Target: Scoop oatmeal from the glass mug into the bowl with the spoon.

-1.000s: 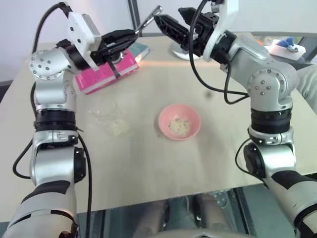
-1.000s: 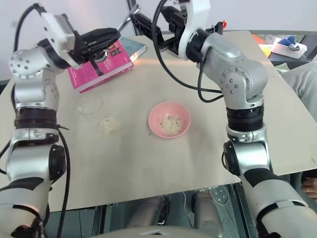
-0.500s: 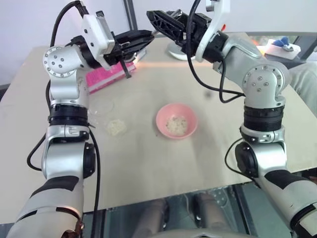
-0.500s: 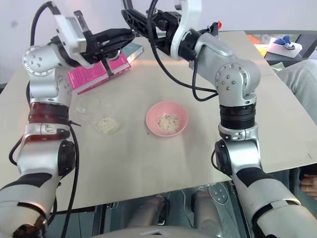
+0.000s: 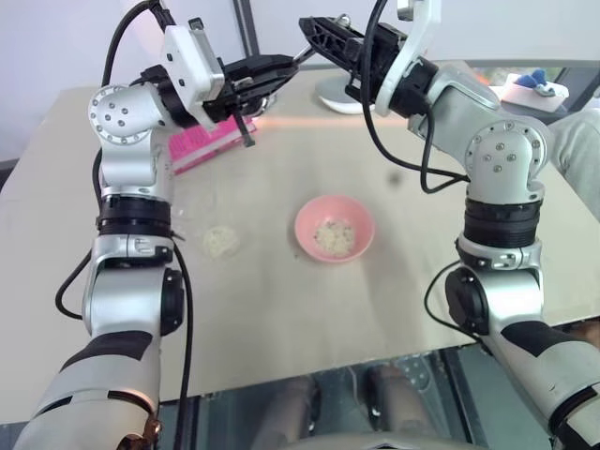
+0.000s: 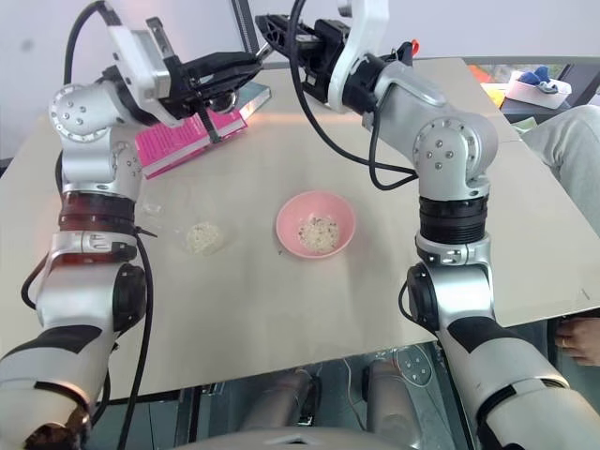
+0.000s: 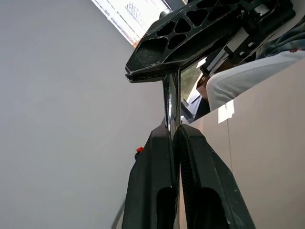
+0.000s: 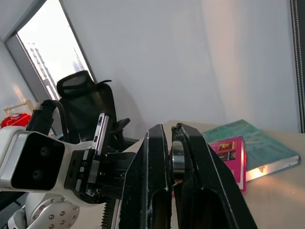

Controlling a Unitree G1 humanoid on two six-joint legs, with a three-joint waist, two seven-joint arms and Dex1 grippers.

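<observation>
The beige tabletop (image 5: 281, 309) carries everything the task needs low and central, while both arms are lifted well above its far side, so the work in hand looks like a transfer in mid-air, not scooping. The left hand (image 7: 175, 131) reaches in from the left with its fingers pressed together on the spoon's shaft. The right hand (image 8: 171, 130) comes from the right and slightly farther back, its fingers likewise clamped on the other end of the same utensil. With both hands pinching it at once, the likely reason is a pass from one hand to the other, or a re-grip for a better scooping angle. Which hand will let go cannot be told. A pink book (image 5: 202, 142) lies on the far left of the tabletop beneath the left hand, with a teal book (image 8: 252, 143) just beyond it. Neither has any part in the job. The pink bowl (image 5: 305, 225) sits upright near the middle, left free and within reach of either arm, with some oatmeal (image 5: 335, 236) already inside. A small loose heap of flakes (image 5: 220, 241) lies in the clear glass mug to the bowl's left, apart from it. The spoon (image 7: 170, 95), slim and shiny, bridges the short gap between the two hands, high up beyond the bowl.
</observation>
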